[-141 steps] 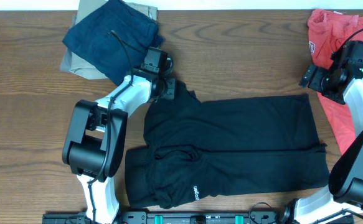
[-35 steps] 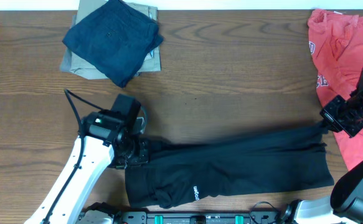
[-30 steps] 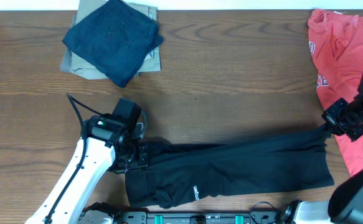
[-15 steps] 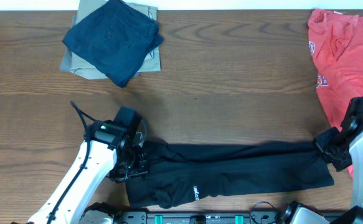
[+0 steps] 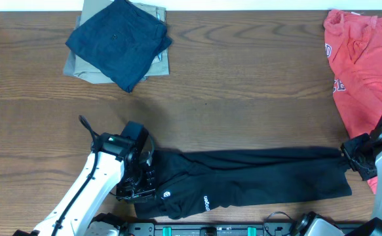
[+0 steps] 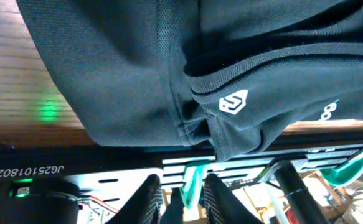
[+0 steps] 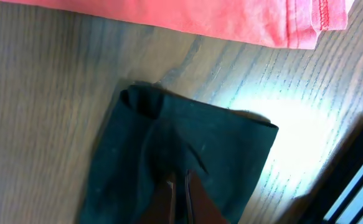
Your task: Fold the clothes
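T-shirt (image 5: pixel 256 177) folded narrower, right gripper (image 7: pixel 182 185) clamped (hem)

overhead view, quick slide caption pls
Black T-shirt folded into a long strip, right gripper pinching one end, left gripper at the other.

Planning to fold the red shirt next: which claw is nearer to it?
Right. The right claw is just beside the red shirt, by its lower edge; the left claw is at the black shirt's far end.

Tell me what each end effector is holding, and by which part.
Right end effector pinches the black T-shirt at its right end; left end effector holds nothing.
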